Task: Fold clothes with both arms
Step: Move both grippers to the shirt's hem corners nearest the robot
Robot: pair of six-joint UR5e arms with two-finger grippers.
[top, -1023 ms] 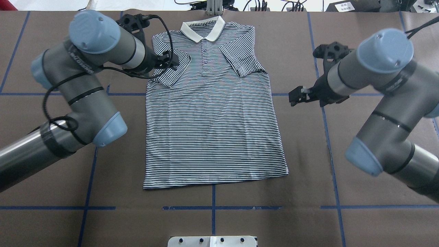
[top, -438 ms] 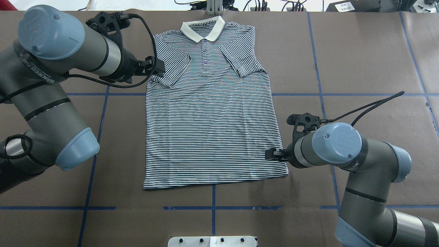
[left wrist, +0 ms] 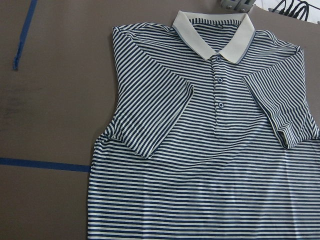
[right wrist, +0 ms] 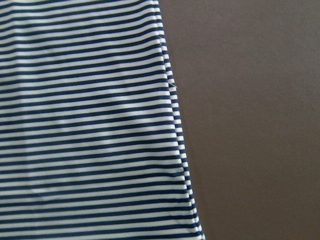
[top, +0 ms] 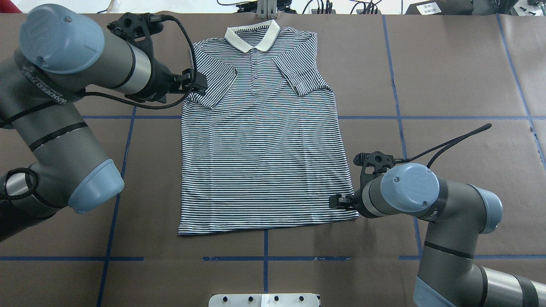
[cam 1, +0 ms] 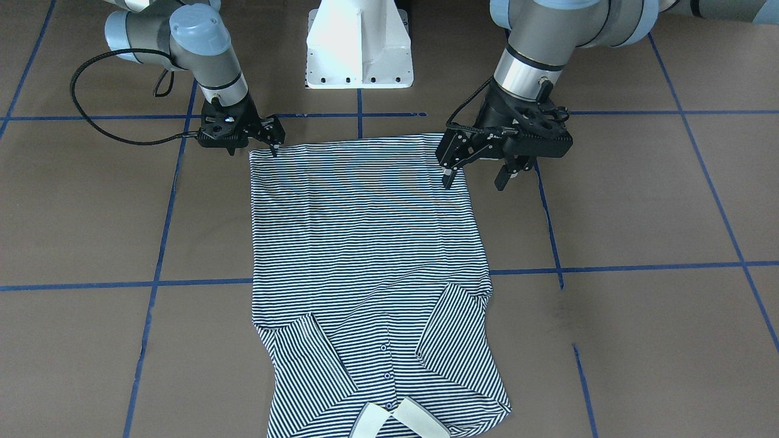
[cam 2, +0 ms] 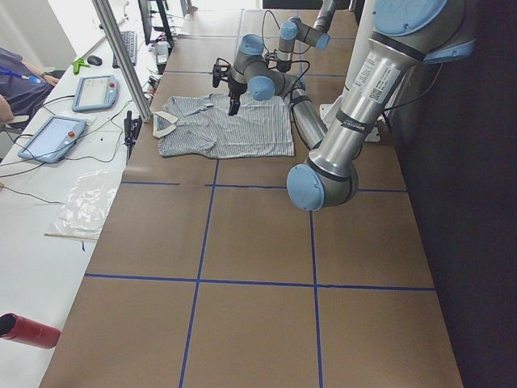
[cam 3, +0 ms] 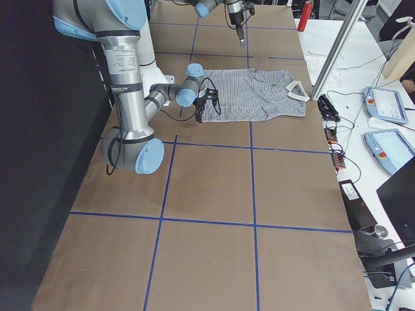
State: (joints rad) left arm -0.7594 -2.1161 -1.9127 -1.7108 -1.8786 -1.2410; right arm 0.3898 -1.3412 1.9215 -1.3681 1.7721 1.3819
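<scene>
the shirt [top: 264, 149] lies flat and face up on the brown desk [top: 448, 85], between the two arms. its collar [top: 251, 36] is at the edge far from the robot and its hem [top: 268, 224] is toward the white base [cam 1: 359, 45]. both short sleeves are folded in over the chest. the left sleeve [top: 216, 86], on the left arm's side, lies slanted with its cuff toward the buttons [left wrist: 218, 80]. the right sleeve [top: 300, 74] lies the same way across the placket. below them the body is smooth, with faint creases only.

the left hand [cam 1: 475, 180] hangs well above the desk, its two fingers [cam 1: 448, 176] plainly apart with nothing between them. from overhead it lines up with the shirt's edge by the left sleeve. from the front it lines up with the hem corner, so it is raised, not on the cloth. its wrist camera looks down from a height on the collar, the buttons and both sleeves.

the right hand [cam 1: 272, 141] is low at the hem corner on its own side, by the side seam. its wrist camera shows only the striped edge lying flat beside bare desk. its fingers are apart, but i cannot tell whether they touch the cloth.

blue tape lines [top: 264, 258] cross the desk in a grid, and one passes under the shirt just below the sleeves. in the side views a white bench [cam 2: 32, 218] along the desk's far edge carries two tablets [cam 2: 50, 137] and some cables.
</scene>
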